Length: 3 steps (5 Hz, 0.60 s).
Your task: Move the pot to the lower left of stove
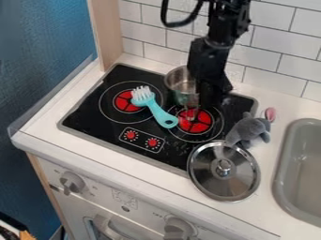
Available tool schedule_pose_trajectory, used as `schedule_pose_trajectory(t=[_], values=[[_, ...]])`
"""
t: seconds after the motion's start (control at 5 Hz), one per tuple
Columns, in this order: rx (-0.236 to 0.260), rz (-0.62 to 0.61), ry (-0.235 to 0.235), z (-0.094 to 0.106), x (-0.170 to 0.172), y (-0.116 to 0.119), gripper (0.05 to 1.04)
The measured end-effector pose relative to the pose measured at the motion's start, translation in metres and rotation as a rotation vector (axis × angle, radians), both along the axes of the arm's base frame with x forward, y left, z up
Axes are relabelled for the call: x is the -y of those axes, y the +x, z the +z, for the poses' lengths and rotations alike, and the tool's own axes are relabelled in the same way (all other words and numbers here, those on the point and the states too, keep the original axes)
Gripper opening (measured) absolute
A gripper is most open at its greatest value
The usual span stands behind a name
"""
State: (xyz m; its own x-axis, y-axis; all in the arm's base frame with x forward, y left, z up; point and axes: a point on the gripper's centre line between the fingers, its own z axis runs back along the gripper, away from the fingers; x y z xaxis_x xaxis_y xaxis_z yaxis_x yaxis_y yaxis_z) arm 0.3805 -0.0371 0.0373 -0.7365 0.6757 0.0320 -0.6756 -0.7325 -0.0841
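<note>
The small silver metal pot [178, 83] is at the back of the black stove top [89, 116], between the two burners and behind the right-hand one, with its round mouth facing up. The arm hides its right side, and no handle can be made out for certain, so I cannot tell which way a handle points or name a long axis; nor can I tell whether the base sits flat or is raised. Right against it in the view, the black gripper [197, 101] hangs down over the back of the right red burner [194, 125]. The black robot arm [220, 30] comes in from the top edge, right of centre, and drops steeply, leaning slightly left toward its lower end. Whether the gripper is wide, narrow or closed on the pot, I cannot tell. In front of the pot, a turquoise brush with white bristles [156, 108] lies slantwise, its bristles by the left red burner [127, 101] and its handle running toward the right one. A grey plush toy with pink in its ear [249, 130] lies at the stove's right edge, next to a round silver lid with a knob [209, 182], which overlaps the stove's front right corner and the white counter [140, 161]. Farther right is the grey sink basin [283, 180]; white tiles [276, 40] rise behind.
</note>
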Motion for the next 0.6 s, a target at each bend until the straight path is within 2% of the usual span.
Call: schedule_pose_trajectory(t=[0.2, 0.4, 0.6], values=[[0.068, -0.046, 0.004, 0.024, -0.001, -0.004, 0.078], [0.176, -0.031, 0.011, 0.061, -0.011, -0.013, 0.077], [0.188, 0.042, 0.038, 0.071, -0.043, -0.028, 0.077]])
